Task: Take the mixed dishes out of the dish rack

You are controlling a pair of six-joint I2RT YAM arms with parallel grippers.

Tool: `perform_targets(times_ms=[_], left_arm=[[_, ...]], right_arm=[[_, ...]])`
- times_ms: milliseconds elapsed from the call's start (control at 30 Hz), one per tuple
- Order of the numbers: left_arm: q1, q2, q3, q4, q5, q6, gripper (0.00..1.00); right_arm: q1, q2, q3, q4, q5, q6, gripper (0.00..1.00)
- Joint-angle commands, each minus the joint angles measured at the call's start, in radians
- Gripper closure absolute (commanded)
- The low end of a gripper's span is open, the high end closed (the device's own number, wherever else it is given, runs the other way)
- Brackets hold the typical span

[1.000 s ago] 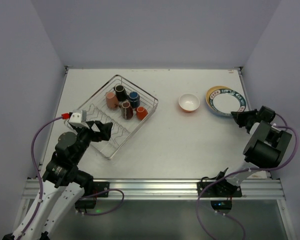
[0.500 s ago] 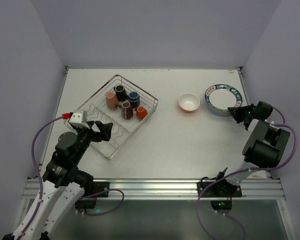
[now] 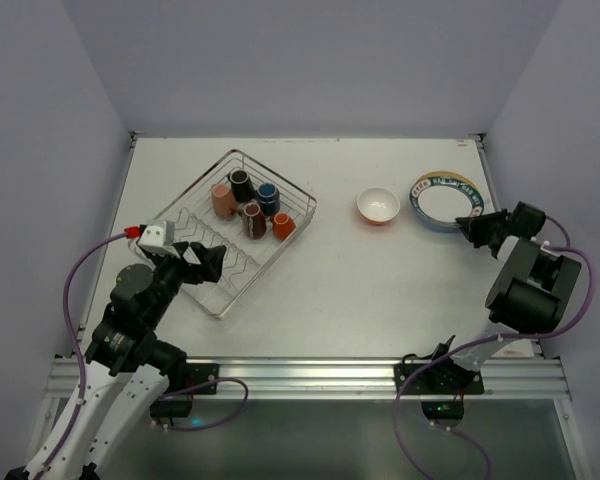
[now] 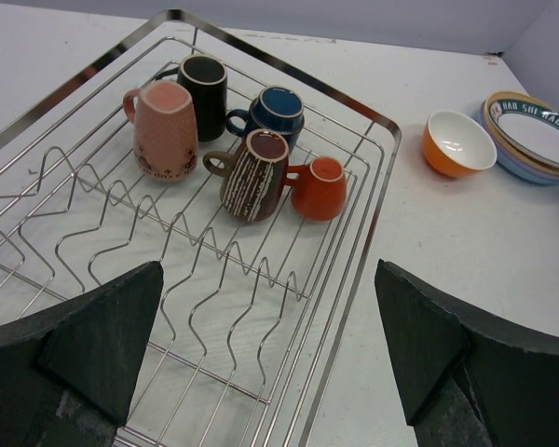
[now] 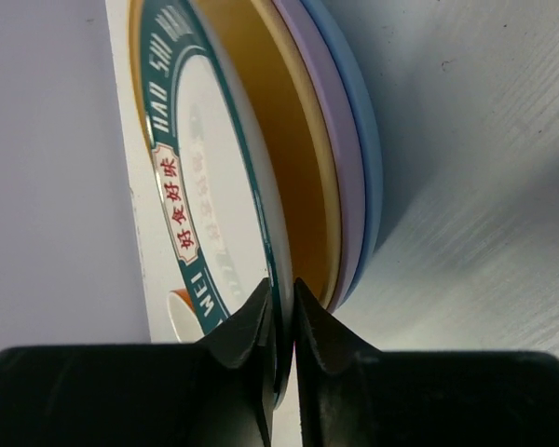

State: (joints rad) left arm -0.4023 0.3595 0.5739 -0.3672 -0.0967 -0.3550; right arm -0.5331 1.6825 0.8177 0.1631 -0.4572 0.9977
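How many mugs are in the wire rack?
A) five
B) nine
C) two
A, five: the pink mug, black mug, blue mug, brown mug and orange mug all sit in the rack.

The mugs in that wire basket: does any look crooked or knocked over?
Slightly. The brown striped mug seems to lean toward the orange mug beside it, which also looks tipped on the straight wires of the dish rack. The pink mug, black mug and blue mug stand upright. Nothing looks spilled or broken.
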Motion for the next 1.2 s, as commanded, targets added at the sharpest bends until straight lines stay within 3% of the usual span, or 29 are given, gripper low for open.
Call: perform_targets(times_ms=[0,100,167,333,467,800,1167], left_arm=[[-0.007,-0.007,-0.008,0.028,0.014,0.024,0.0],[-0.007,-0.013,-0.009,0.025,0.005,0.024,0.0],[-0.007,-0.013,-0.009,0.025,0.0,0.024,0.0],[-0.007,-0.004,-0.003,0.022,0.003,0.025,0.0],[-0.007,-0.008,-0.006,0.024,0.0,0.025,0.0],[-0.006,-0.01,-0.009,0.025,-0.001,0.027,0.0],[-0.007,-0.007,-0.009,0.025,-0.001,0.027,0.0]], right_arm=[[-0.002,-0.01,0.054,0.013,0.003,-0.011,0.84],[-0.002,-0.021,0.066,-0.002,0.009,-0.018,0.78],[-0.002,-0.023,0.077,-0.022,0.012,-0.024,0.65],[0.002,-0.041,0.084,-0.079,0.063,-0.063,0.61],[0.041,-0.053,0.132,-0.16,0.149,-0.114,0.45],[0.105,-0.072,0.23,-0.37,0.324,-0.205,0.25],[0.157,-0.006,0.334,-0.455,0.371,-0.265,0.24]])
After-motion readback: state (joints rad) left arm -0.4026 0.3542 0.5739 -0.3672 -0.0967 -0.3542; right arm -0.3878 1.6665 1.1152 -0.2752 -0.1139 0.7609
